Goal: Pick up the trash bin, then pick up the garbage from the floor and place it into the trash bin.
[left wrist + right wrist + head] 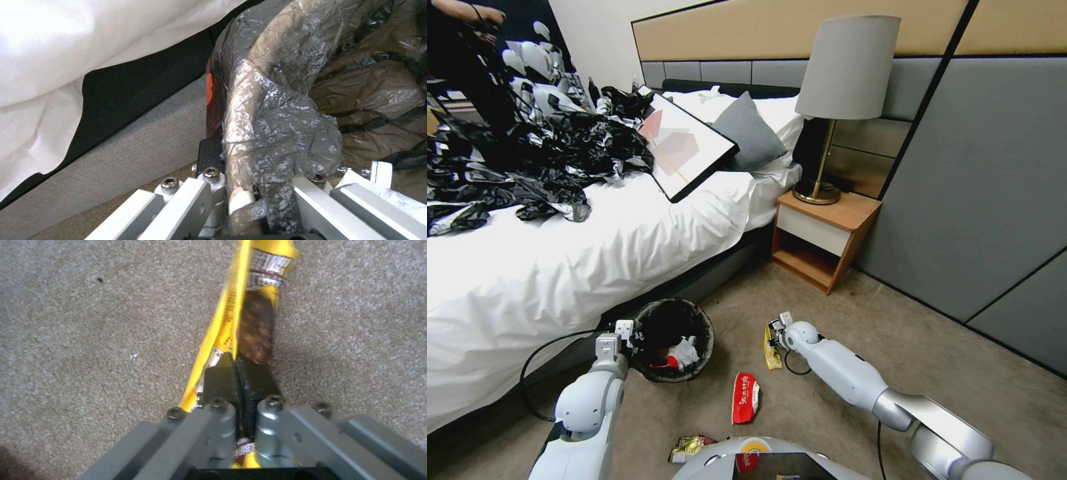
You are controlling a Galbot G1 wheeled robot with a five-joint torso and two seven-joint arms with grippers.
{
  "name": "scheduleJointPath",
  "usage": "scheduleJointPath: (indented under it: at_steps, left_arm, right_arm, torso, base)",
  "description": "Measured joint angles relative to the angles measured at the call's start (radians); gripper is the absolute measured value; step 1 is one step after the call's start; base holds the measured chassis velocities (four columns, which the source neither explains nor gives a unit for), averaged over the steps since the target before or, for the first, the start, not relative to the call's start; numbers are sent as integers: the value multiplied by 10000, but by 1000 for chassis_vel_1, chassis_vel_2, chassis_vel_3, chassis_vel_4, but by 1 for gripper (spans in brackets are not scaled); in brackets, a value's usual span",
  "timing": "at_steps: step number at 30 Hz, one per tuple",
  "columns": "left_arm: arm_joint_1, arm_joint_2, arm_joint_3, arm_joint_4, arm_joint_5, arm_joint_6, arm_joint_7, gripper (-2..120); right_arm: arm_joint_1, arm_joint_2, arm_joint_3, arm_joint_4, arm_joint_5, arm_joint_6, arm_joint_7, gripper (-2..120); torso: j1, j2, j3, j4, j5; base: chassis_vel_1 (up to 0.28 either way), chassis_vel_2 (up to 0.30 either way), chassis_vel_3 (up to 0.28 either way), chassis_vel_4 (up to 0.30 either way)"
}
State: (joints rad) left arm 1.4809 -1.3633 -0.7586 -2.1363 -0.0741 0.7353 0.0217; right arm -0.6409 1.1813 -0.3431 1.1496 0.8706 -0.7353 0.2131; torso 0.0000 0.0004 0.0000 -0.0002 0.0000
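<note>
By bed: trash bin (672, 340) w/ wrappers inside, left jaws clamp rim; right jaws pinch yellow wrapper (249, 313).

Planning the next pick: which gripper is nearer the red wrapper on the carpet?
Right, clearly. The right gripper, shut on the yellow wrapper, is just beyond the red wrapper; the left gripper grips the trash bin rim.

A white-sheeted bed (594, 247) stands on beige carpet (934, 360). Beside it, a wooden nightstand (824, 233) carries a grey-shaded brass lamp (844, 87) against grey padded wall panels (980, 180).
</note>
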Motion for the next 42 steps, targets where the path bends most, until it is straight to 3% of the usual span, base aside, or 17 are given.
scheduleJointPath:
  at_steps: [18,21,23,25,27,29,31,33,42]
  left_arm:
    - [27,12,-18,-38,49,0,-1,0]
    - [25,79,-22,-99,7,0,-3,0]
    - [10,144,-56,-139,-40,0,-5,0]
    - [8,158,-67,-153,-48,0,-8,0]
    - [-12,190,-62,-189,-82,0,-5,0]
    - [-13,192,-61,-192,-83,0,-4,0]
    - [-41,186,-17,-195,-85,0,8,0]
    - [-58,175,20,-175,-82,0,13,0]
    - [-181,50,258,-21,69,0,64,0]
  right_arm:
    - [-3,-196,163,459,103,0,63,0]
    - [-21,-747,349,1345,602,-2,331,0]
    - [-7,-1576,636,2593,1321,-1,701,0]
    - [-5,-1796,722,2963,1505,-1,795,0]
    - [33,-2441,1056,4370,2177,-1,1121,0]
    - [43,-2589,1145,4684,2356,-2,1217,0]
    - [45,-3246,1717,6269,3285,-2,1665,0]
    - [41,-3626,2123,6950,3801,-2,1878,0]
    - [1041,-4575,3216,9461,6203,-3,2790,0]
  torso:
    - [0,0,0,2,3]
    - [0,0,0,2,4]
    - [0,0,0,0,-2]
    - [0,0,0,-4,0]
    - [0,0,0,1,3]
    - [0,0,0,0,0]
    - [0,1,-1,5,6]
    - [0,0,0,2,1]
    - [0,1,-1,1,2]
  base:
    - [0,0,0,0]
    - [0,0,0,0]
    - [0,0,0,0]
    - [0,0,0,0]
    - [0,0,0,0]
    - [0,0,0,0]
    - [0,0,0,0]
    - [0,0,0,0]
    - [0,0,0,0]
